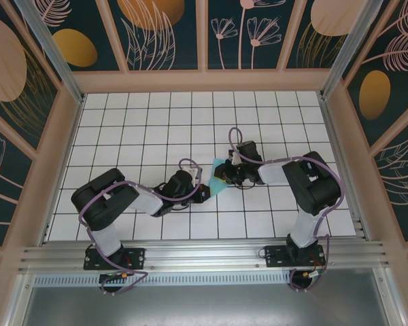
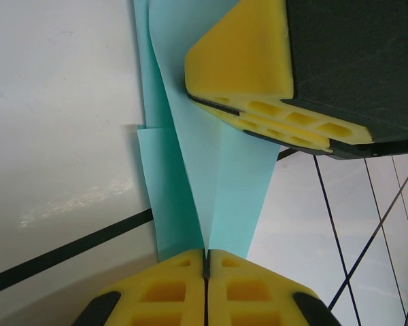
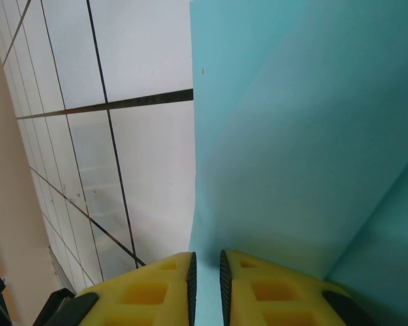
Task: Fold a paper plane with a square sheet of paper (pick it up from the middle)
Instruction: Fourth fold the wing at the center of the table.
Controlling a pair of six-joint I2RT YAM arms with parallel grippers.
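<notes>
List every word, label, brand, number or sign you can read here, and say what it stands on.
None: no word, number, brand or sign can be read in these pictures.
Sheet of paper: plain cyan, nothing printed on the faces shown.
Left claw and right claw: yellow foam, unmarked.
Walls: drawn flowers and leaves, no lettering.
Table: grid lines, no characters.

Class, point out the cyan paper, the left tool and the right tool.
cyan paper (image 1: 218,179), top view, its middle.
left tool (image 2: 205,263), left wrist view, between its fingertips.
right tool (image 3: 207,272), right wrist view, between its fingertips.
</notes>
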